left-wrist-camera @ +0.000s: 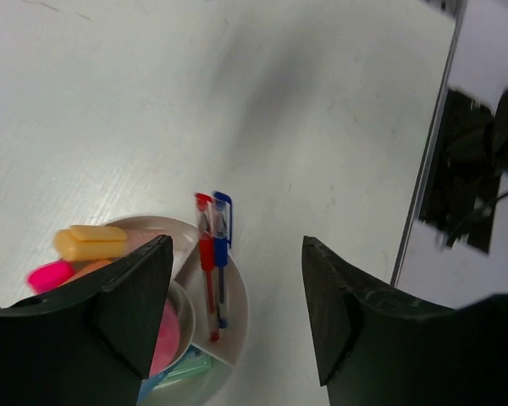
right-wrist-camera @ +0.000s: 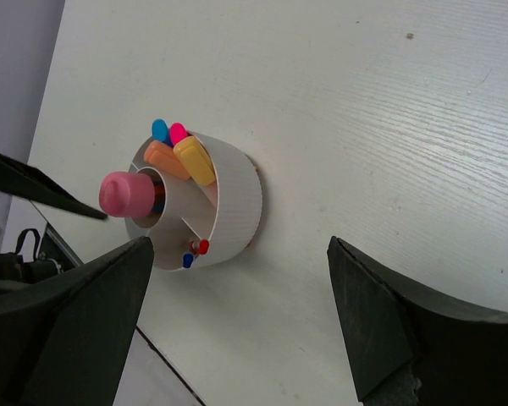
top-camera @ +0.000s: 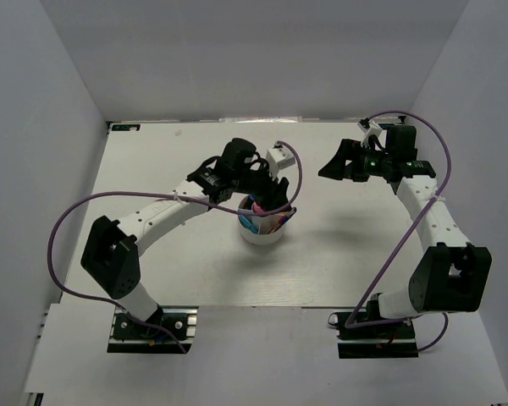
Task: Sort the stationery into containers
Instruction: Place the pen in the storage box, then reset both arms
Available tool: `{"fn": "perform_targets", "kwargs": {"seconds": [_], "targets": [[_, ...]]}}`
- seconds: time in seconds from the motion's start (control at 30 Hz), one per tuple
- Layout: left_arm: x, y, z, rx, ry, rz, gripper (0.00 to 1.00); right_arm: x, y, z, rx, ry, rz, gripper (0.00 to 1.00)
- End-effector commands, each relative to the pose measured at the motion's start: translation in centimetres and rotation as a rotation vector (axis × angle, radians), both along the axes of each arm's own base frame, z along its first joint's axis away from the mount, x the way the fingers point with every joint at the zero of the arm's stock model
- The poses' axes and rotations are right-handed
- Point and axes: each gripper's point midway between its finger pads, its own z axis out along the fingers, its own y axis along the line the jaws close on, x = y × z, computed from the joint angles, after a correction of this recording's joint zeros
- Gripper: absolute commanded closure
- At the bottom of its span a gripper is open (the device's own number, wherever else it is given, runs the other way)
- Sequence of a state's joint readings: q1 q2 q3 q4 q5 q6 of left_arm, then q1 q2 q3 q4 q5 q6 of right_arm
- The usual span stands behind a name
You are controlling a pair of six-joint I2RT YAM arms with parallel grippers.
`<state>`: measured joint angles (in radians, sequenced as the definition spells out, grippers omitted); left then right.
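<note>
White table (top-camera: 152, 178) sits inside plain white walls. Left gripper (left-wrist-camera: 235, 245) hangs over the round white cup (top-camera: 262, 237), fingers parted and empty. Red pen (left-wrist-camera: 207, 271) and blue pen (left-wrist-camera: 221, 254) stand below the gap; pink highlighter (right-wrist-camera: 127, 193) sits beneath the left finger. Right gripper (top-camera: 332, 167) hovers splayed, empty, well apart. This looks like a drop-off step; the next move calls for lifting straight up, clear of the pen tops.

White table (top-camera: 339, 245), pale walls (top-camera: 237, 59)

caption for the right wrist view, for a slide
Open right gripper facing the white cup, pink highlighter in its central well, other highlighters in outer compartments.
</note>
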<state>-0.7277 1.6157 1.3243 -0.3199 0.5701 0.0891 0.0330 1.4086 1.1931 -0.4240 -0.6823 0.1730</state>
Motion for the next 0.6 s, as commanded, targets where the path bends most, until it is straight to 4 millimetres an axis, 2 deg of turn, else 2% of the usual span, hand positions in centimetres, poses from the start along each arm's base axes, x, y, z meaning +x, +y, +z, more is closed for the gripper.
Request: {"fn": "perform_targets", "kwargs": {"seconds": [0.0,0.07,0.1,0.13,0.17,0.2,0.23,0.27,0.3,0.33,0.4,0.43,0.47,0.5,0.57], "targets": [[3.3,2.1,7.4,-0.093,-0.002,0.185,0.27,0.6,-0.4,0.9,-0.032,-0.044,0.003,0.11],[4.8,3.6,8.0,-0.075,0.032,0.271,0.20,1.3,-1.0,0.8,-0.075,-0.066,-0.005,0.11],[6.5,4.5,9.2,-0.075,0.010,0.341,0.16,1.5,-1.2,0.6,-0.091,-0.070,-0.004,0.11],[8.1,6.5,8.7,-0.051,0.050,0.426,0.13,1.6,-1.4,0.3,-0.111,-0.068,-0.004,0.11],[9.6,7.5,7.1,-0.015,0.091,0.472,0.11,2.0,-1.8,-0.2,-0.142,-0.079,0.000,0.11],[10.5,8.8,7.0,0.006,0.127,0.511,0.11,2.5,-2.4,-0.5,-0.177,-0.084,-0.019,0.11],[12.7,11.6,6.2,0.007,0.187,0.605,0.11,2.8,-2.9,-0.8,-0.196,-0.072,-0.037,0.11],[13.9,13.2,5.4,0.012,0.235,0.654,0.11,3.7,-3.8,-1.7,-0.262,-0.089,-0.036,0.11],[15.0,14.5,3.7,0.010,0.307,0.687,0.10,4.0,-4.2,-2.1,-0.284,-0.089,-0.037,0.11],[16.6,17.8,3.0,-0.024,0.362,0.786,0.09,4.5,-4.7,-3.1,-0.314,-0.073,-0.038,0.11],[17.9,20.6,1.6,-0.013,0.379,0.868,0.05,5.4,-5.8,-3.7,-0.381,-0.083,-0.051,0.11],[18.4,22.0,1.0,0.018,0.364,0.906,0.04,5.8,-6.2,-4.6,-0.403,-0.066,-0.051,0.11],[18.7,23.2,0.4,0.048,0.358,0.952,0.04,6.1,-8.2,-5.1,-0.433,-0.046,-0.096,0.11],[19.1,24.7,-0.3,0.083,0.353,0.997,0.02,6.3,-8.6,-5.5,-0.449,-0.039,-0.098,0.11],[18.7,27.4,-2.9,0.191,0.375,1.069,0.02,6.5,-9.6,-6.9,-0.474,-0.001,-0.107,0.11]]}}
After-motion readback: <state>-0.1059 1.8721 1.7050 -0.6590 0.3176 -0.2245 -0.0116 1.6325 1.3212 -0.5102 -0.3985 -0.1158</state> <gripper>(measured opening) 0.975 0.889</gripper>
